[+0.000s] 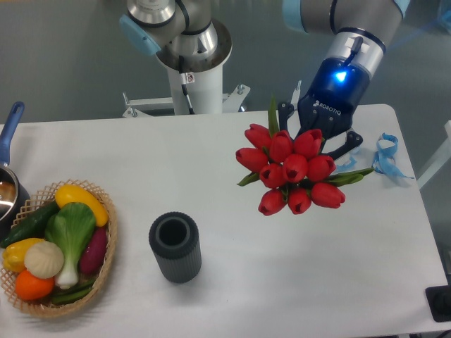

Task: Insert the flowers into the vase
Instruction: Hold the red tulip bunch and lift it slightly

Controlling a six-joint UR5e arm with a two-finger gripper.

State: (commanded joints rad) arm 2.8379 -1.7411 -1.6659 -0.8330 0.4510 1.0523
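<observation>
The flowers [292, 171], a tight bunch of red tulip buds with green leaves, hang in the air over the right half of the table with the buds turned toward the camera. My gripper [318, 137] sits directly behind the bunch, shut on its stems, which the buds hide. The vase [175, 247], a dark grey ribbed cylinder with an open round mouth, stands upright on the table well to the lower left of the bunch, apart from it.
A wicker basket [107, 248] of toy vegetables sits at the left edge. A pot with a blue handle [10, 127] is at the far left. A blue ribbon [385, 156] lies near the right edge. The arm's white base [192, 67] stands at the back.
</observation>
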